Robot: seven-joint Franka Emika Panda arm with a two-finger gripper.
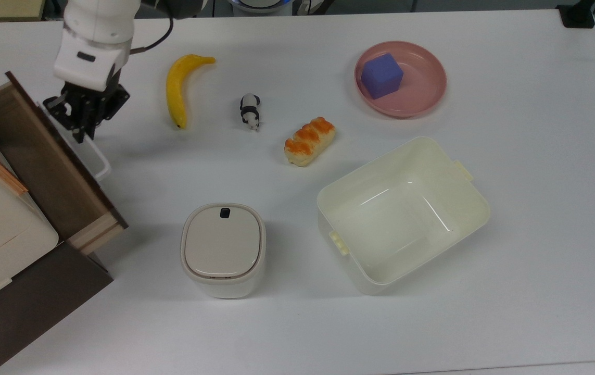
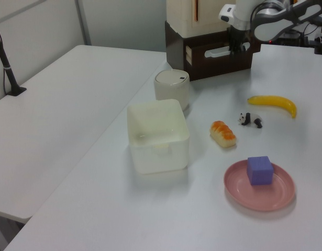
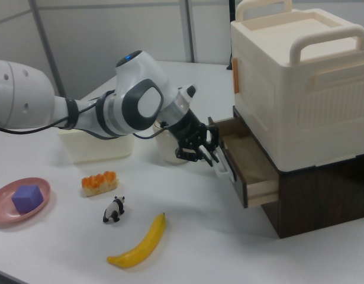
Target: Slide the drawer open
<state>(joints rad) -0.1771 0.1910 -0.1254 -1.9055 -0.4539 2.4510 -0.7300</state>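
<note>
Reaches in from the top view's upper left, wrist angled down, gripper [image 1: 85, 122] at the white handle [image 1: 90, 156], jaws closed on it. Drawer [image 1: 42, 161] pulled partway out of the dark cabinet [image 3: 324, 195], over the bench [image 1: 432, 312].

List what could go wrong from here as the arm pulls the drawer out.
1. The drawer is already well out of its dark cabinet; pulling much further might draw it off its runners.
2. The gripper holds the white handle near one end, so an off-centre pull could skew or jam the drawer.
3. The banana lies near the arm in the top view; a wide retreat could knock it.
</note>
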